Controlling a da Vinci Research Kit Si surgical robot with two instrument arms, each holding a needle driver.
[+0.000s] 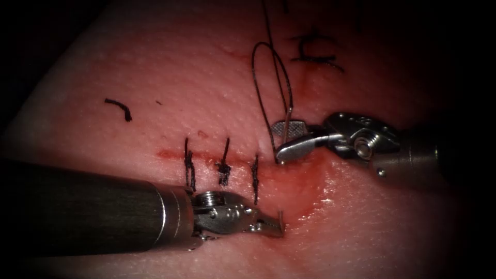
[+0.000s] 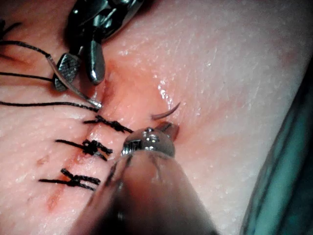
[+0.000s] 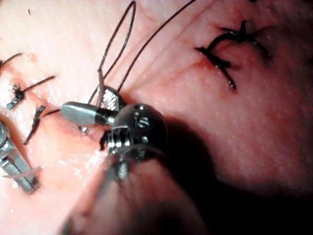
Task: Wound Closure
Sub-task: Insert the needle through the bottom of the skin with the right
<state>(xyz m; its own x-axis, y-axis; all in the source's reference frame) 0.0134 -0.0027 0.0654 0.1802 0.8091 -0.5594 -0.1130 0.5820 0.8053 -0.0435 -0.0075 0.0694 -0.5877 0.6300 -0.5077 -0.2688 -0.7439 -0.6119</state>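
Note:
The curved needle (image 1: 282, 150) sits in the tissue (image 1: 155, 93) across the cut (image 1: 170, 154), just right of the third stitch. Its rear end rises between the open jaws of my right tool (image 1: 287, 138), which touch it without gripping. The needle's tip (image 1: 281, 217) comes out of the near edge of the cut, and my left tool (image 1: 273, 226) is shut beside it just behind the point. In the left wrist view the tip (image 2: 166, 110) curves up over my left jaws. Black thread (image 1: 274, 72) loops from the needle's rear end toward the far side.
Three tied stitches (image 1: 223, 166) cross the cut left of the needle. Another knot (image 1: 315, 56) lies at the far right, and a loose thread piece (image 1: 120, 107) at the far left. Red fluid (image 1: 305, 204) wets the tissue around the needle's exit.

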